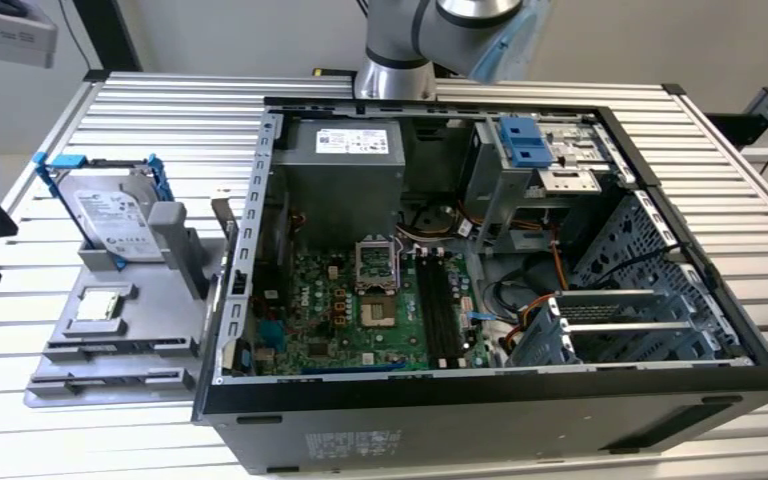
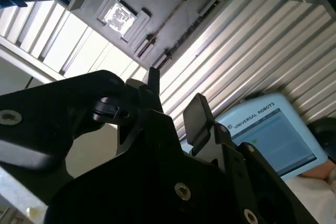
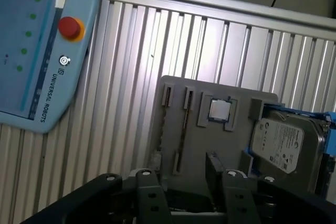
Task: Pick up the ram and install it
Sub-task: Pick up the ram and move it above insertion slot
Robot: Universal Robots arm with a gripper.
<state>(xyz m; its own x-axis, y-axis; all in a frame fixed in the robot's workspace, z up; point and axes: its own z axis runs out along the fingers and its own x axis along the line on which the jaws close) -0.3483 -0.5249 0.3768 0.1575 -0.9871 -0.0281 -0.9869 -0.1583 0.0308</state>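
Ram [image 3: 184,125] stood on edge in slot of grey holder [image 3: 202,87], thin dark strip between end clips. Next on holder: square silver processor [image 3: 219,109], then hard drive [image 3: 278,142] in blue bracket, with white printed label on top. Gripper [image 3: 182,178] clear of ram, fingers spread wide, nothing held. Light-blue teach pendant [image 3: 37,40] with red button [image 3: 70,27] and lettering along edge lay on slatted table [image 3: 131,51]. Open computer case [image 1: 491,430] sat at exterior view's right of holder
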